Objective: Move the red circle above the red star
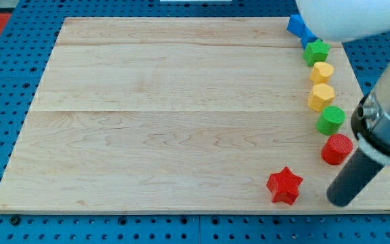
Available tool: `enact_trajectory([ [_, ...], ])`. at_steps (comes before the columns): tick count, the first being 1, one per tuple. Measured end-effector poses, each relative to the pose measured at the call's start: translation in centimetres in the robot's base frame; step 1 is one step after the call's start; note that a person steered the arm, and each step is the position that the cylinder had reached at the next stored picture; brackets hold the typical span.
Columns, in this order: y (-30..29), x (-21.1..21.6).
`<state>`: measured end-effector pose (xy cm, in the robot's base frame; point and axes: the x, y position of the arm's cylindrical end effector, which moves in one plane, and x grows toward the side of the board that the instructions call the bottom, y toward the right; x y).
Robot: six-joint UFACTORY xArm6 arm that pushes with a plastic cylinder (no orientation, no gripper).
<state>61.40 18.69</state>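
Note:
The red circle lies near the board's right edge, low in the view. The red star lies down and to the left of it, close to the bottom edge. My tip rests on the board below the red circle and to the right of the red star, touching neither. The dark rod rises from it up and to the right and passes close to the circle's right side.
A column of blocks runs up the right edge above the red circle: a green circle, a yellow hexagon, a yellow heart-like block, a green star and blue blocks partly hidden by the arm's white body.

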Motion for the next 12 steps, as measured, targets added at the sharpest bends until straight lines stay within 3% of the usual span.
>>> enact_trajectory([
  [1,-3.3,-1.5],
  [2,-10.4,-5.6],
  [3,-8.9,-5.3],
  [4,0.7,-3.1],
  [5,6.2,-4.0],
  [6,6.2,-7.8],
  [7,-0.2,-9.9],
  [8,-6.8,-9.0],
  [10,-13.5,-10.7],
  [11,-3.2,-7.0],
  [12,5.5,-7.3],
])
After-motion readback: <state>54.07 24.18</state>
